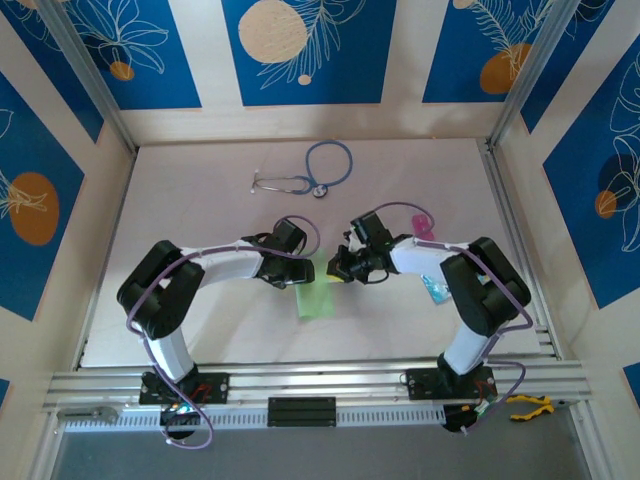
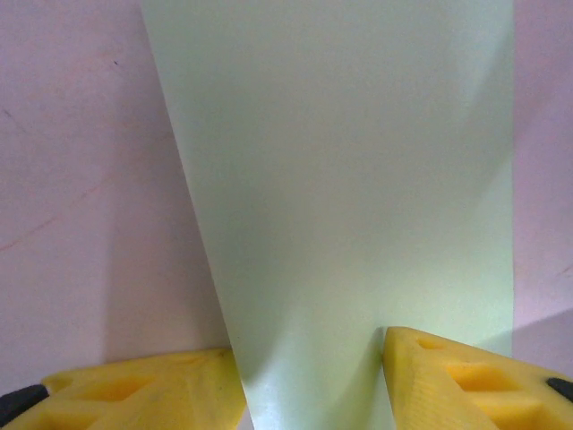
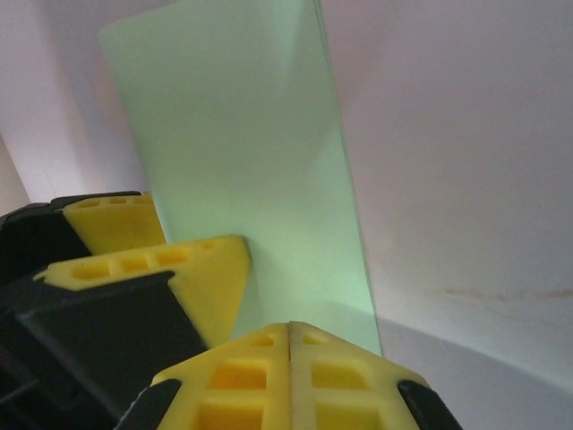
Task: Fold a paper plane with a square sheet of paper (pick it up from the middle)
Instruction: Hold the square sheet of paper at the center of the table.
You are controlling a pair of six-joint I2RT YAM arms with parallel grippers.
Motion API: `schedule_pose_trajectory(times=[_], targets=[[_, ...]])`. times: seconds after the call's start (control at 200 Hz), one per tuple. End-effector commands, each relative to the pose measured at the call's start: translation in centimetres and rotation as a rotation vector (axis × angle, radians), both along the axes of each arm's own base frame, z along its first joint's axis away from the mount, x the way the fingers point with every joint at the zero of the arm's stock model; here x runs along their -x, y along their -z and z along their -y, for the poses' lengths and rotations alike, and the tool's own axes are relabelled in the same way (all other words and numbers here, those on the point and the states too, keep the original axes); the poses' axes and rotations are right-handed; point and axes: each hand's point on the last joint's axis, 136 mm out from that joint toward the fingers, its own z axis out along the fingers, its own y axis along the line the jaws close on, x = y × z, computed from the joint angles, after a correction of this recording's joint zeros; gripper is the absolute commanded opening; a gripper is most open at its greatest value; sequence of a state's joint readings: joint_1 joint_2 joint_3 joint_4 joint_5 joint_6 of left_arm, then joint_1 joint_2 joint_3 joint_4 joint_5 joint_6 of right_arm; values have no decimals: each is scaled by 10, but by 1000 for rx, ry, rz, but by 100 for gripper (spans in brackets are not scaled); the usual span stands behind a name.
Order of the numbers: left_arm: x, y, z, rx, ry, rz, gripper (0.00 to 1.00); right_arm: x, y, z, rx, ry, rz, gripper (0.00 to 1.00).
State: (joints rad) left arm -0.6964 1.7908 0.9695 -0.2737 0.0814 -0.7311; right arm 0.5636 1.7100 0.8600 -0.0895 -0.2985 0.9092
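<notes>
step: likely creasing the square sheet of paper (image 2: pixel 340 179) | left gripper (image 2: pixel 312 358) half-open astride it | right gripper (image 3: pixel 290 354) closed at its edge, hold unclear | next: firm sliding press

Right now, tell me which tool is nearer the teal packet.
Right. The right tool, at the paper's upper right edge, lies left of the packet; the left tool is farther left, over the paper's top.
</notes>
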Motion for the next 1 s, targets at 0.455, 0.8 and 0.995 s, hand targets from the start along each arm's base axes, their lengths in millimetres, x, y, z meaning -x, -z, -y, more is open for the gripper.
schedule_pose_trajectory(times=[0.455, 0.8, 0.995], targets=[[36, 75, -37, -163, -2, -154, 56, 0, 13, -30, -2, -118, -14, 0], [36, 75, -38, -161, -6, -151, 56, 14, 38, -22, 64, -146, -77, 0], [33, 71, -34, -141, -10, -144, 56, 29, 65, -2, 215, -151, -114, 0]])
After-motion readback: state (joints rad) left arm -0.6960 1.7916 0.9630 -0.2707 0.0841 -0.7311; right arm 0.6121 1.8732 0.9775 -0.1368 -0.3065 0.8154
